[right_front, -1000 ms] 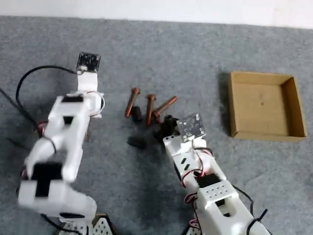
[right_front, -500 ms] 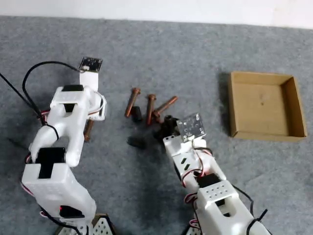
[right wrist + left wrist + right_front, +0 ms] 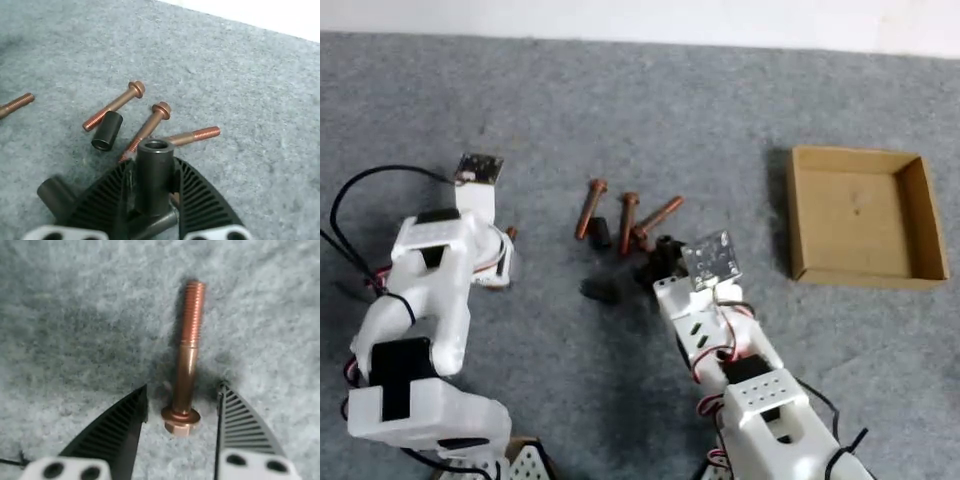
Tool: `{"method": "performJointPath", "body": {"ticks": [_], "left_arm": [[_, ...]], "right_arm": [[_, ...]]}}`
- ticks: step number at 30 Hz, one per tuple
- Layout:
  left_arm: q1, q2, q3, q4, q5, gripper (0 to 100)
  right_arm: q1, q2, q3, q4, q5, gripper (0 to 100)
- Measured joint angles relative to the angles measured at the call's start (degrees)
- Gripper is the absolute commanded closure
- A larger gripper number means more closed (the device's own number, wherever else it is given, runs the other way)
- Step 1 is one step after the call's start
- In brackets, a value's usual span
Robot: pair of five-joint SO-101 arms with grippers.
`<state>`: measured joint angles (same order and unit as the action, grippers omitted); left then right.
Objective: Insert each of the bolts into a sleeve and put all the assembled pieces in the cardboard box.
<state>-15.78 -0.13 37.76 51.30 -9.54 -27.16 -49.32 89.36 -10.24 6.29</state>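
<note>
A copper bolt [image 3: 187, 357] lies on the grey carpet between the open fingers of my left gripper [image 3: 183, 387], head end nearest the wrist, untouched. In the high view just its tip [image 3: 510, 233] peeks out beside the left arm. My right gripper [image 3: 152, 167] is shut on an upright black sleeve [image 3: 154, 172], low over the pile [image 3: 655, 260]. Three more bolts [image 3: 590, 208] [image 3: 627, 222] [image 3: 660, 213] lie ahead of it, with a loose sleeve [image 3: 601, 233] among them. The cardboard box [image 3: 910, 215] sits at the right, with nothing in it.
Another black sleeve [image 3: 603, 291] lies left of the right gripper, seen close by it as a dark sleeve [image 3: 54, 191] in the right wrist view. A pale wall edge runs along the far side of the carpet. Bare carpet separates the pile from the box.
The left arm has swung left and drawn back toward the near side, bringing its gripper over the lone bolt. The right arm and its sleeve have not moved.
</note>
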Motion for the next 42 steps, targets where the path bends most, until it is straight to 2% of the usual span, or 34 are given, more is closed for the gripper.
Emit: {"method": "performJointPath", "body": {"ticks": [3, 8, 18, 21, 27, 29, 36, 38, 42], "left_arm": [[0.0, -0.09, 0.18, -0.18, -0.18, 81], [0.0, -0.09, 0.53, -0.18, -0.18, 100], [0.09, -0.09, 0.97, -0.18, -2.2, 100], [0.26, 0.0, -1.23, 0.09, -14.42, 100], [0.26, 0.35, -1.93, 0.44, -56.79, 99], [0.26, 1.49, -2.81, 3.6, -65.85, 99], [0.26, 11.25, -18.2, 10.64, -66.9, 98], [0.26, 15.82, -23.91, 13.54, -66.9, 91], [0.26, 24.79, -36.31, 19.69, -65.93, 72]], "right_arm": [[0.0, 0.0, 0.0, 0.0, 0.0, 99.4], [0.0, 0.0, 0.0, 0.0, 0.0, 99.4], [0.0, 0.0, 0.0, 0.0, 0.0, 99.4], [0.0, 0.0, 0.0, 0.0, 0.0, 99.4], [0.0, 0.0, 0.0, 0.0, 0.0, 99.4], [0.0, 0.0, 0.0, 0.0, 0.0, 99.4], [0.0, 0.0, 0.0, 0.0, 0.0, 99.4], [0.0, 0.0, 0.0, 0.0, 0.0, 99.4], [0.0, 0.0, 0.0, 0.0, 0.0, 99.4]]}}
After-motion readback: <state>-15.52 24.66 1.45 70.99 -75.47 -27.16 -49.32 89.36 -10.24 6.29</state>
